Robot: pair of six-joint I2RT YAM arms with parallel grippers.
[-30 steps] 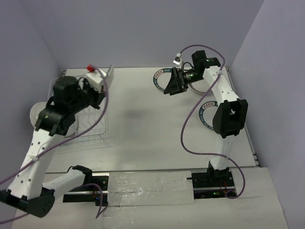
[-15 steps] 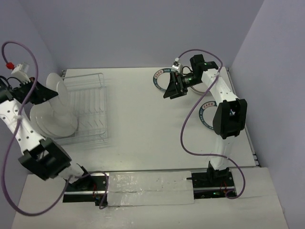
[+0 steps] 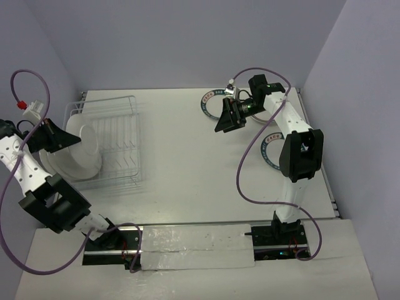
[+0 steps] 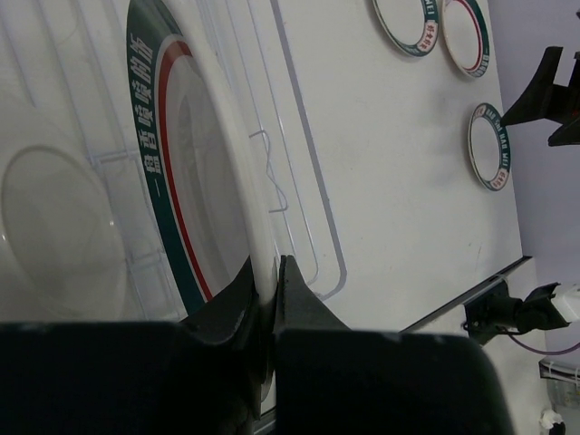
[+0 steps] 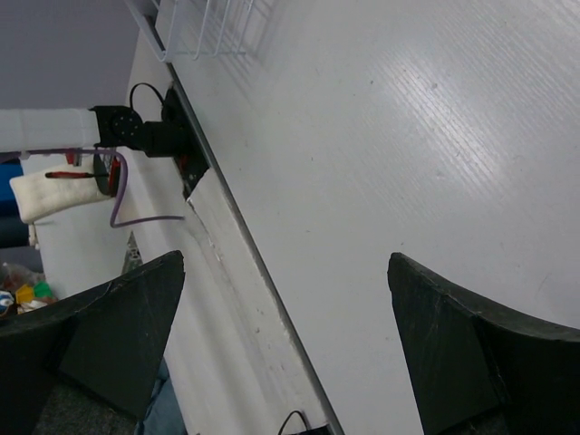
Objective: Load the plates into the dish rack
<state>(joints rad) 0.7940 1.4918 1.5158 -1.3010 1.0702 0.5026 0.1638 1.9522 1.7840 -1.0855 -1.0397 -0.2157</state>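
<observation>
On the white table (image 3: 187, 162) the dish rack (image 3: 122, 140) sits at the far left. In its left end a teal-rimmed plate (image 4: 195, 181) stands on edge beside a second plate (image 4: 54, 208) that looks plain white, while three more ringed plates (image 4: 489, 145) lie flat on the right side of the table, well apart from the rack. The left gripper (image 4: 267, 272) is pinched narrowly onto the rim of the teal-rimmed plate, and the right gripper (image 5: 285, 335) hovers over the far right of the table near one of the flat plates, its jaws spread wide and holding nothing.
</observation>
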